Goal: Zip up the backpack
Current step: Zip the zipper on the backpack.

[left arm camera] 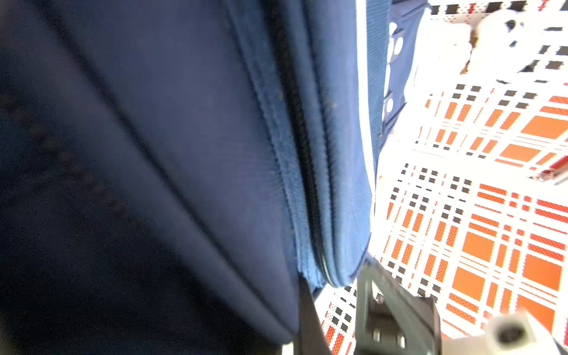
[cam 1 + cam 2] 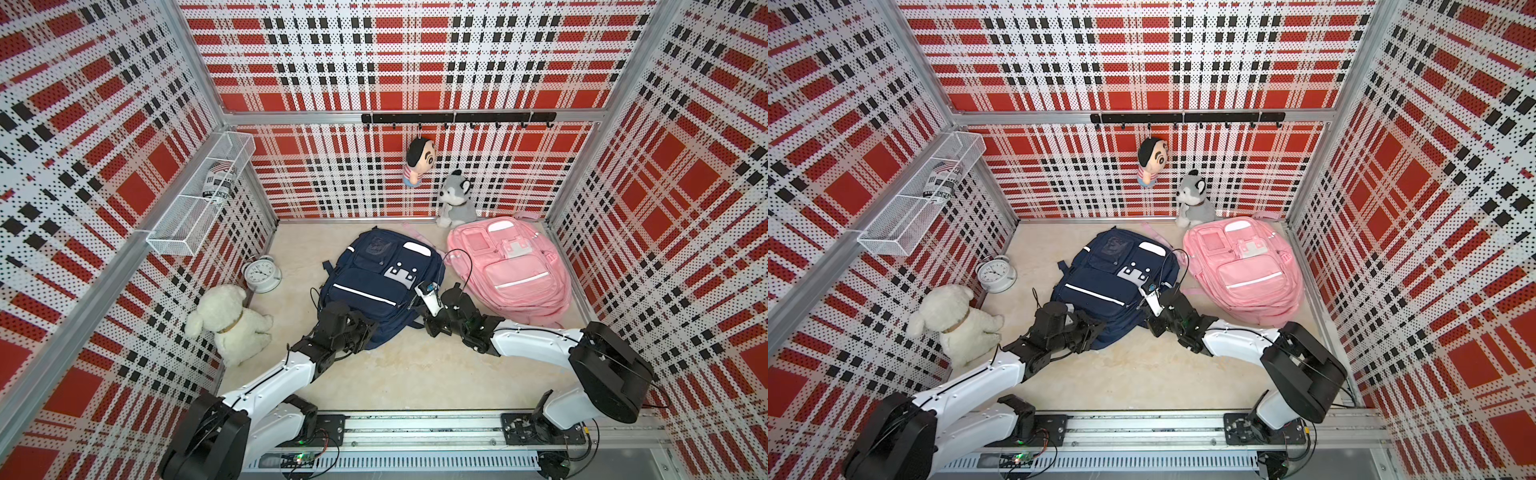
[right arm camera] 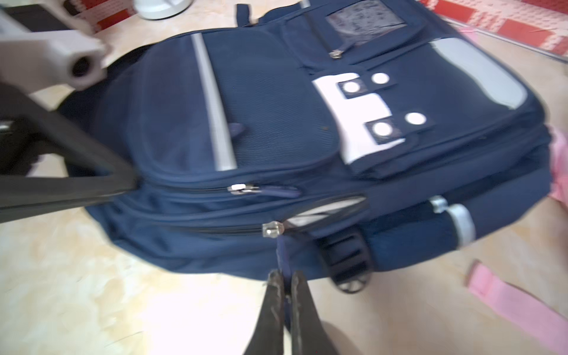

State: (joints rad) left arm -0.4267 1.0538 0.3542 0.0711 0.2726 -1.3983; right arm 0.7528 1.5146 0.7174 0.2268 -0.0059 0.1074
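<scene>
Right gripper: clenched on the blue pull cord of the main zip, which is stretched straight from the slider.
Main zip: shut on one side of the slider. On the other side a gap is seen, with pale lining exposed.
Left gripper: clamped on the fabric at the near bottom edge of the navy backpack.
Backpack position: laid flat, front up, in the middle of the beige floor, with its top turned toward the back wall and an arm at each near corner.
Front pocket zip: its slider is seen on a closed line.
Pink backpack: laid just beside the navy one, on the robot's right, and touched by neither gripper.
Left wall: an alarm clock and a white plush are set below a wire basket.
Back wall: a husky plush is seated there, and a doll is hung from the hook rail.
</scene>
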